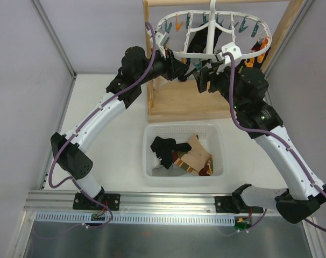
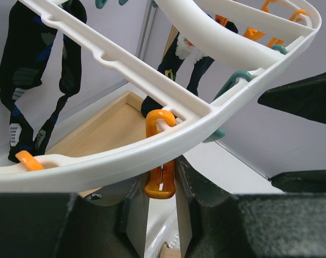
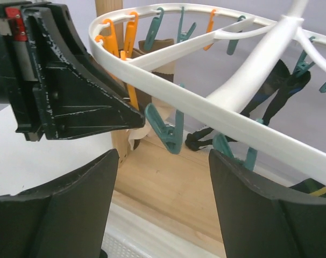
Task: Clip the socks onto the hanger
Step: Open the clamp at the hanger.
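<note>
White table, wooden stand behind. Your left gripper pinches an orange clothespin on the hanger; your right gripper gapes empty. The socks look limp and light, so grab a cuff.

- Hanger: a white plastic oval ring with cross bars and a centre stem. Orange and teal pins dangle along its rim.
- Orange pin: hooked on the rim, hanging straight down.
- Hung socks: black with blue and white marks, dangling under the ring.
- Loose socks: black, tan and dark red, heaped in the basket.
</note>
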`<action>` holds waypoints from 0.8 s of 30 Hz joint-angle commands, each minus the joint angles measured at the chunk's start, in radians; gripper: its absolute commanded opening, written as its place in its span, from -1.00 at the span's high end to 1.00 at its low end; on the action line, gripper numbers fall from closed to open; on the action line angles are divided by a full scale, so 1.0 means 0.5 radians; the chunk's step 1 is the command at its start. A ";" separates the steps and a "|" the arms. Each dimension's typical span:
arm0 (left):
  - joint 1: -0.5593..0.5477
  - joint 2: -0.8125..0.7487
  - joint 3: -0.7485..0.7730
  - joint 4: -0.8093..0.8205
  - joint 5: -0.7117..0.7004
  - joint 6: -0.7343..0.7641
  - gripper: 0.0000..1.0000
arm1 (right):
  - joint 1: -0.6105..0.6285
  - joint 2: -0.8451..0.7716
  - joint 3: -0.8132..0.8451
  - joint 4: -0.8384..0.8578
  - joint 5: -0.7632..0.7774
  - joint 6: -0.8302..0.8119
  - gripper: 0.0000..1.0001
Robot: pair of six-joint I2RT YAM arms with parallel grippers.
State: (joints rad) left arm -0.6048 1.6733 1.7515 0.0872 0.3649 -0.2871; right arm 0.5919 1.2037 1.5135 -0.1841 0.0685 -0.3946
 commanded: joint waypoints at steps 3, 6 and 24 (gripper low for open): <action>0.007 -0.119 -0.003 0.111 0.010 0.046 0.55 | 0.025 0.031 0.105 0.110 0.164 -0.058 -0.44; 0.007 -0.122 -0.009 0.111 0.004 0.056 0.56 | 0.022 0.062 0.105 0.147 0.148 -0.036 -0.44; 0.007 -0.131 -0.021 0.111 0.019 0.080 0.57 | 0.025 0.121 0.032 0.359 0.050 0.041 -0.46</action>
State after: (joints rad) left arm -0.6048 1.6543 1.7512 0.0925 0.3649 -0.2710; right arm 0.6010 1.2854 1.5238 -0.0845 0.1146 -0.3965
